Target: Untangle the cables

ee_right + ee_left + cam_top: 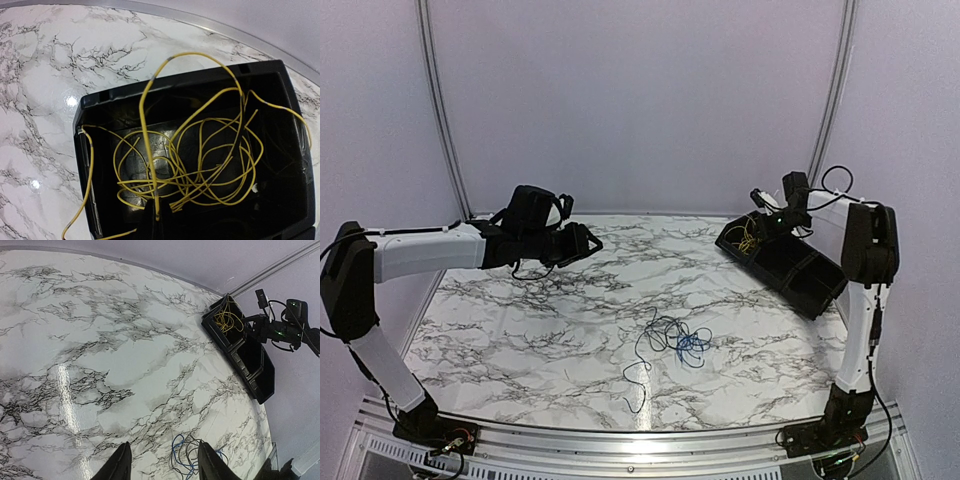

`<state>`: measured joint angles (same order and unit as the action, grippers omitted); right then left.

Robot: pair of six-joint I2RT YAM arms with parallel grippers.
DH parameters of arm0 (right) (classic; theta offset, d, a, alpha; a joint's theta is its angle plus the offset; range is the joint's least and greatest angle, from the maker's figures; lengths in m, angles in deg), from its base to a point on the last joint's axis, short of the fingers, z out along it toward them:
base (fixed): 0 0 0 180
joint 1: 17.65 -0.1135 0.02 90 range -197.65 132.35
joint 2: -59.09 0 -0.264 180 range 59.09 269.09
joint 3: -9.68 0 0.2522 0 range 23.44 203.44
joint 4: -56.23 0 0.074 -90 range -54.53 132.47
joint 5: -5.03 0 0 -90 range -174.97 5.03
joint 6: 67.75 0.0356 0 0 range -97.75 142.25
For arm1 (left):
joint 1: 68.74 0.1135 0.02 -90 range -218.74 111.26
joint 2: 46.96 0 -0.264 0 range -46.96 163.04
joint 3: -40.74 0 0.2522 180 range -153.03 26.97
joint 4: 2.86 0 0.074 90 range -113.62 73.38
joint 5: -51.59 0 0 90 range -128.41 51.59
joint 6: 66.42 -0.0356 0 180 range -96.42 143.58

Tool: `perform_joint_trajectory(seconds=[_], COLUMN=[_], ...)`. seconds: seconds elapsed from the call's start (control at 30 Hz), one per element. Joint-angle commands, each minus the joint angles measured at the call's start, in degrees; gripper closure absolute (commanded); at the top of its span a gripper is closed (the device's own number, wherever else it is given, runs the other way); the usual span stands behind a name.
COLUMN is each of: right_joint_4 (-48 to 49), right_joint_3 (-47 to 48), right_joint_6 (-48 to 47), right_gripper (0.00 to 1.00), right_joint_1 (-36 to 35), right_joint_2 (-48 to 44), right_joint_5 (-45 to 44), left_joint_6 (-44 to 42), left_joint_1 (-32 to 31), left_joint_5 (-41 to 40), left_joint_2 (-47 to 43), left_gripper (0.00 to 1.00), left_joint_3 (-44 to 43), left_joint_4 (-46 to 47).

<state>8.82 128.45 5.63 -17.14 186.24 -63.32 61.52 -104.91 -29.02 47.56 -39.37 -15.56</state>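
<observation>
Blue and black cables [672, 338]: one loose tangle flat on the counter [520, 320], near the middle and toward the near edge. It lies well apart from both hands. One blue strand trails from it toward the near edge. In the left wrist view the tangle [186, 458] shows on the counter beyond the fingertips, untouched.

Yellow cable [200, 160]: looped coils in the black bin [115, 92]. A few loops spill over the bin's rim, and one strand hangs outside the wall onto the marble.

Black bin [800, 280]: long, divided into compartments, set askew at the far right of the counter. The yellow cable [750, 238] occupies the end compartment nearest the counter's centre line.

Left hand [588, 243]: raised above the far left of the counter, jaws about half apart, gripping and touching nothing. Its two fingertips [120, 465] frame marble and part of the blue and black tangle.

Right hand [775, 222]: positioned directly over the bin's yellow-cable compartment. In its own wrist view the right hand [155, 220] has its jaws fully closed, pinching a single strand of the yellow cable. That strand rises from the fingertips and arches over the bin's rim.
</observation>
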Motion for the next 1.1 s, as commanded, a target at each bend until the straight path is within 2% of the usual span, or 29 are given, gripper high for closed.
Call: perform_joint_trajectory(seconds=[0.0, 0.2, 0.43, 0.83, 1.07], right_joint_4=[-1.6, -1.6, -0.5, -0.8, -0.3], right_joint_3=[2.9, -2.0, -5.1, -1.9, -1.5], right_joint_6=[1.9, 1.3, 3.5, 5.2, 4.0], right_gripper=[1.0, 1.0, 1.0, 1.0, 1.0], right_joint_1=[-0.3, -4.6, -5.3, -1.2, 1.4], right_joint_2=[0.1, -5.7, -11.3, -4.5, -2.9], right_joint_5=[4.6, 5.9, 7.1, 6.9, -1.5], left_joint_6=[-0.8, -0.7, -0.4, -0.1, -0.2], left_joint_1=[0.4, 0.6, 0.7, 0.7, 0.7], left_joint_5=[1.0, 1.1, 1.5, 1.6, 1.7], left_joint_2=[0.5, 0.5, 0.8, 1.8, 1.9], left_gripper=[0.52, 0.52, 0.52, 0.52, 0.52], left_joint_3=[0.3, 0.2, 0.3, 0.4, 0.3], left_joint_4=[1.5, 1.5, 1.5, 1.5, 1.5])
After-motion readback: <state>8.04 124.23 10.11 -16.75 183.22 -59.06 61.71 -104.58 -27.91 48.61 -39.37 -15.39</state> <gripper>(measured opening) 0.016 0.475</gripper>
